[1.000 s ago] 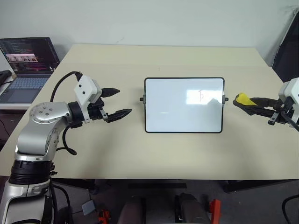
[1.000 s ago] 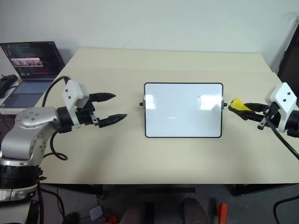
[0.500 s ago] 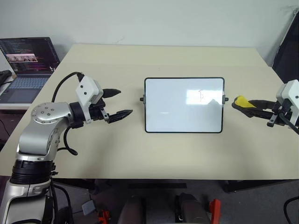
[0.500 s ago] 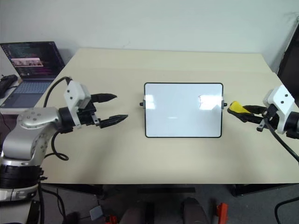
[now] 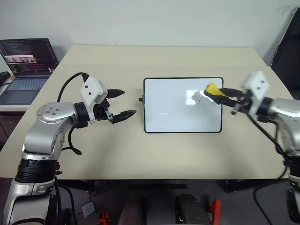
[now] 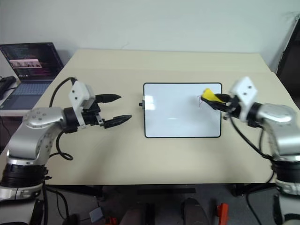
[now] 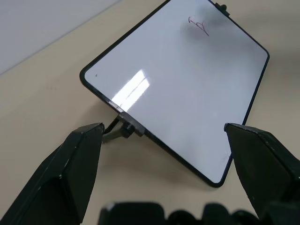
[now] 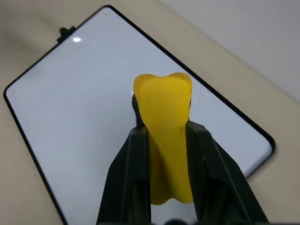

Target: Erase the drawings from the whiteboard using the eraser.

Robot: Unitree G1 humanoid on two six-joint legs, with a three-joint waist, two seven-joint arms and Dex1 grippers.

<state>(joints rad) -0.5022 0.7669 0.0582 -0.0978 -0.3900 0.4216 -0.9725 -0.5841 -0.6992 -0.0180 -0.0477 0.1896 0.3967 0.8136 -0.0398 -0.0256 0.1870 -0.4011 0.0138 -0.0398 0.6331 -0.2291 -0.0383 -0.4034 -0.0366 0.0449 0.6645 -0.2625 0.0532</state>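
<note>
Your right gripper has just swung in from off the right side of the whiteboard, and it now hangs over the board's upper right area, jaws clamped tight on the eraser, whose yellow tip pokes out ahead of them. That tip sits right beside the drawing, a small red scribble near the board's right end; from the head views I can't tell you whether the eraser is touching the surface yet or riding just above it. In the right wrist view the eraser is squeezed between the two black fingers with the white surface spread out underneath. One scribble is all you can make out for now, and it shows again in the left wrist view, unwiped. Your left gripper has barely budged: it waits off the board's left edge, jaws spread wide and holding nothing, aimed at the little black knob on that short side. The board stands tilted on the worktop, the laptop well off to the left. So the approach looks done, and the rubbing is what's left; if the board skids when you press, that free left gripper is well placed to steady it.
</note>
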